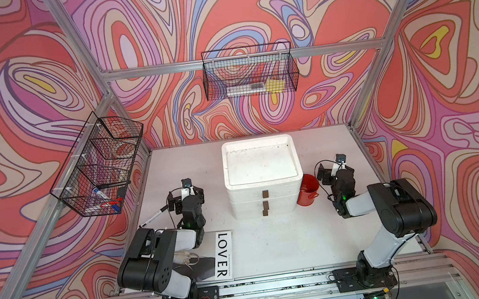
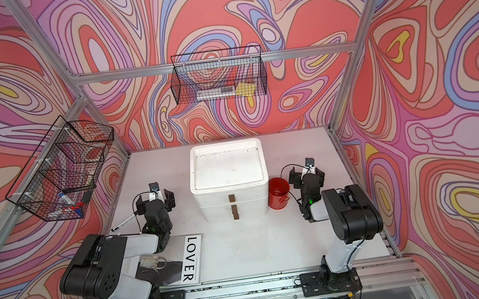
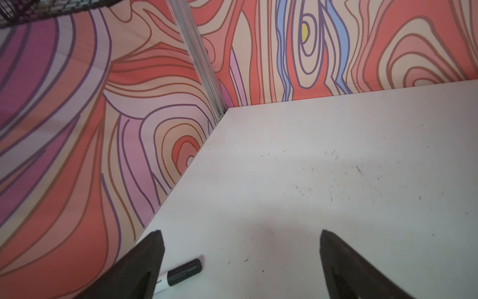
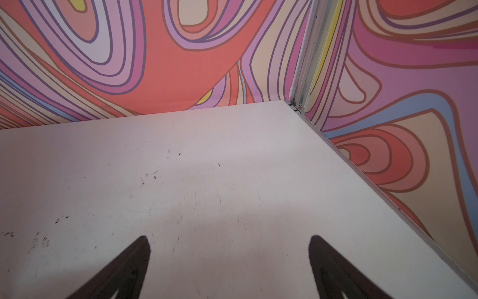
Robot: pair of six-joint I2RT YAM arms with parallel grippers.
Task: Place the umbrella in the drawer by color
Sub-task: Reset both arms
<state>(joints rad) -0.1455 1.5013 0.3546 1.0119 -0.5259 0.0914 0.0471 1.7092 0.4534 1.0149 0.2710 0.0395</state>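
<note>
On the far left, a wire basket (image 1: 97, 167) hangs on the side wall with a few pens (image 1: 108, 203) in its nearest compartment. Below it on the white table (image 1: 275, 245) lies a black-capped marker (image 1: 155, 217), slanting toward my left gripper (image 1: 185, 195). That gripper hangs above the table, left of the drawer unit, with its jaws spread wide and nothing between them. In the left wrist view the marker's cap (image 3: 184, 269) lies just beside one of the fingers (image 3: 144, 261), and I cannot tell whether they touch.

Nearer my base, a magazine (image 1: 223, 256) printed LOVER lies flat, partly under my left arm. A small clear object (image 1: 187, 257) rests on its dark cover, too faint to identify.

In the middle stands the white drawer unit (image 1: 260, 166), seen in both top views. Its top is a shallow recessed tray, small brown handles (image 1: 265, 194) run down its front, and the drawer fronts sit flush and shut. High on the back wall above it hangs another wire basket (image 1: 249, 74) holding something yellow (image 1: 274, 85).

A red bucket (image 1: 307, 190) stands upright just beside the unit's right side. I cannot tell whether the two touch.

To the right of the bucket, my right gripper (image 1: 335, 171) hangs low over bare table. In the right wrist view (image 4: 229, 237) its jaws stand wide apart and empty.

I cannot make out the umbrella in any view.
</note>
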